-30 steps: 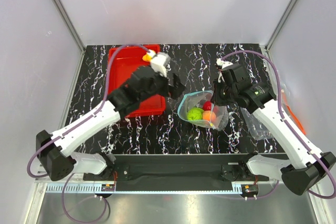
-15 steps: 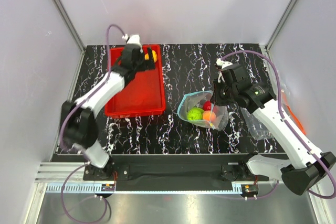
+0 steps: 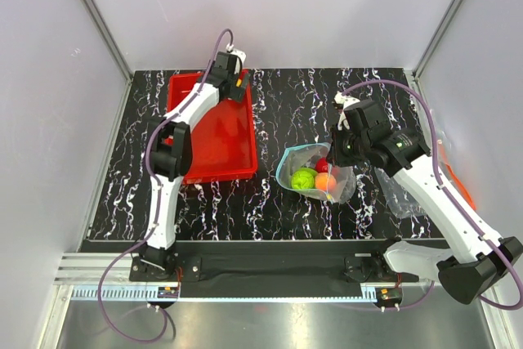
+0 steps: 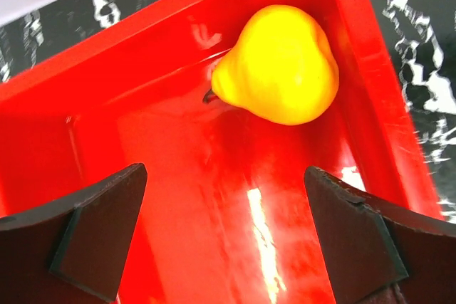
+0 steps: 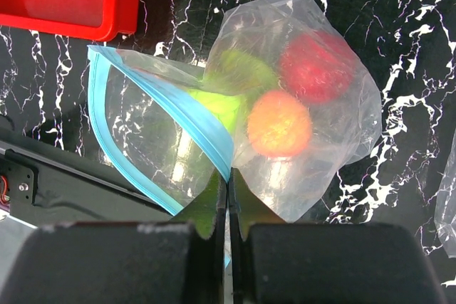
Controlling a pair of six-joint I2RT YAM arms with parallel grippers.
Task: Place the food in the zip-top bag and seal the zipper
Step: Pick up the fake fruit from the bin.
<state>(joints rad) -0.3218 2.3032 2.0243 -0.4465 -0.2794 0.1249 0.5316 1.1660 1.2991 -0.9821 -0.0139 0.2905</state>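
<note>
Lying in a corner of the red tray (image 4: 178, 161), the yellow pear (image 4: 278, 65) looks light, rigid and slick, best taken across its broad belly by the left gripper (image 4: 224, 211), jaws spread, while the right gripper (image 5: 228, 194), jaws pressed together, pinches the zipper (image 5: 171, 115) of the limp zip-top bag (image 5: 313, 183).

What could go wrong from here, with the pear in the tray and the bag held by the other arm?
1. The yellow pear sits in a corner of the red tray; the open left gripper may hit a wall or nudge the pear away.
2. The right gripper pinches the zipper at one spot only; the zip-top bag may slip or its mouth sag shut.
</note>
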